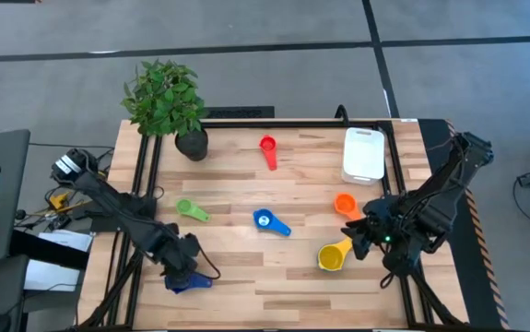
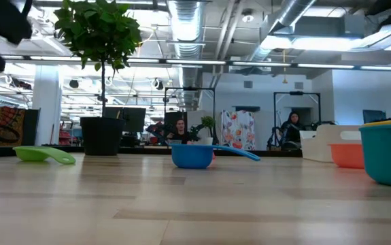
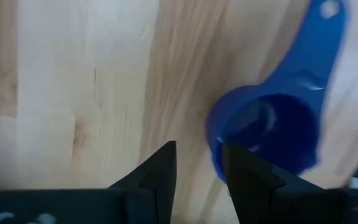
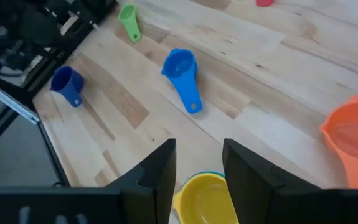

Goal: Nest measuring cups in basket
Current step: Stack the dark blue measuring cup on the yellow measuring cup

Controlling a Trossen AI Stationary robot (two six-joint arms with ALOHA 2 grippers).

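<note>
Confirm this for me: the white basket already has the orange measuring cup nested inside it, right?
No. The high view shows the white basket holding no cups; the orange measuring cup sits on the wooden table, on the near side of the basket and apart from it.

Round yellow plastic measuring cup (image 4: pixel 205 200) was cut by the right wrist picture's lower edge, partly behind the right claw (image 4: pixel 198 163). Orange plastic cup (image 4: pixel 353 138) ran off the side edge. Dark blue plastic cup (image 3: pixel 267 132) was blurred, its rim partly behind the left claw (image 3: pixel 198 163). Large teal plastic cup (image 2: pixel 387 151) was clipped in the low view.
</note>
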